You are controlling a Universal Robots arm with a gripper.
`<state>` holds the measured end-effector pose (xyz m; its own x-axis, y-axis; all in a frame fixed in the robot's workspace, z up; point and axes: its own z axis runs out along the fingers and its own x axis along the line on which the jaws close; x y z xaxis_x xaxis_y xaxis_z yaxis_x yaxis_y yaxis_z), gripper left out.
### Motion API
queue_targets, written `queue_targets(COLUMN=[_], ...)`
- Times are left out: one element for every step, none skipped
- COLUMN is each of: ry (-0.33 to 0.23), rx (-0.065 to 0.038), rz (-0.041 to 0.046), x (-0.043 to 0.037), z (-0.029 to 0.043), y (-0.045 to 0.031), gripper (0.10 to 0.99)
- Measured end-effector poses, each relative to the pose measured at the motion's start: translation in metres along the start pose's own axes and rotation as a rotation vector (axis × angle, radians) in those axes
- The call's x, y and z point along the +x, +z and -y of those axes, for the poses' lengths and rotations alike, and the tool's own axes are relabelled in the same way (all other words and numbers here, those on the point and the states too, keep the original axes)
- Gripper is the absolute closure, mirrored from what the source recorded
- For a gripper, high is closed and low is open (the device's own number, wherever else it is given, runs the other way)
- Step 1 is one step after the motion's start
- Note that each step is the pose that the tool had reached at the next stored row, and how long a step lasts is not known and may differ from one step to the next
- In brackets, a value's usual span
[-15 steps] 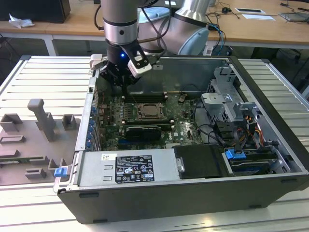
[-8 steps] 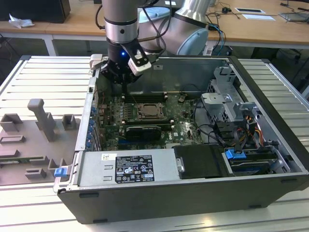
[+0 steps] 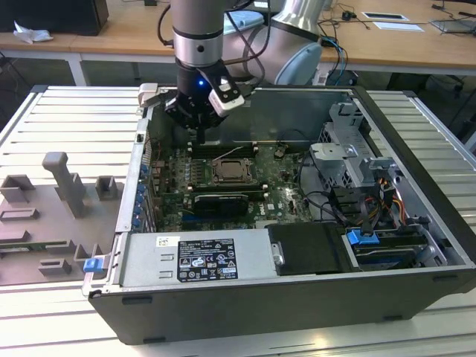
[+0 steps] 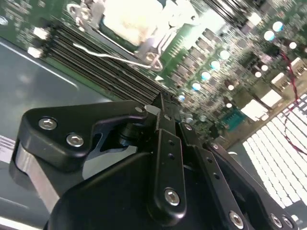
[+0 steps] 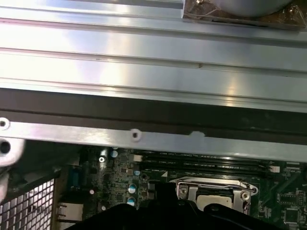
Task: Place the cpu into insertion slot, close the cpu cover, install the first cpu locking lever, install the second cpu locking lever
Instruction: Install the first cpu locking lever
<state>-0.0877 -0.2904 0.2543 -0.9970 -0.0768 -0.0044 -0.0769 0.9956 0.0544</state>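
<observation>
- Hanging inside the open computer case (image 3: pixel 312 301), the end effector (image 3: pixel 201 132), pointed down above the green motherboard (image 3: pixel 285 192).
- Clenched: fingers (image 4: pixel 166 143) drawn together in the second wrist view, with nothing seen between them.
- Touching nothing as far as shown; poised over the long black memory slots (image 4: pixel 91 60) at the far side of the insertion slot (image 3: pixel 220 179), clear of the board.
- Already seated in the insertion slot, the cpu (image 4: pixel 125 19), bright and pale-topped in the second wrist view, but partly hidden in the first wrist view (image 5: pixel 215 201).
- Lying around the chip, the cpu cover (image 5: pixel 190 190), its silvery frame bordering the square window; cannot tell whether fully pressed flat.
- Beside the socket, a thin wire locking lever (image 4: pixel 110 56), running out across the memory slots in the second wrist view rather than tucked against the frame.
- In the exterior view, case resting on the ribbed metal worktop (image 3: pixel 67 123), with grey fixture blocks (image 3: pixel 63 182) right beside it at the exterior view's left.
</observation>
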Motion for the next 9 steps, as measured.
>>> queue_targets(ry=[0.000, 0.000, 0.000, 0.000, 0.003, 0.010, 0.017, 0.022, 0.022], rx=[0.000, 0.000, -0.001, -0.021, -0.049, -0.063, -0.063, -0.063, -0.063], rz=[-0.0001, 0.0000, 0.0001, 0.0017, 0.0040, 0.0060, 0.0062, 0.0065, 0.0066], x=[-0.0056, -0.0081, -0.0106, -0.0115, -0.0121, -0.0129, -0.0139, -0.0162, -0.0178], z=[0.0004, 0.0006, 0.0009, 0.0010, 0.0010, 0.0014, 0.0017, 0.0020, 0.0023], y=[0.0002, 0.0005, 0.0008, 0.0012, 0.0014, 0.0029, 0.0052, 0.0084, 0.0101], gripper=[0.980, 0.980, 0.980, 0.980, 0.980, 0.980, 0.980, 0.980, 0.980])
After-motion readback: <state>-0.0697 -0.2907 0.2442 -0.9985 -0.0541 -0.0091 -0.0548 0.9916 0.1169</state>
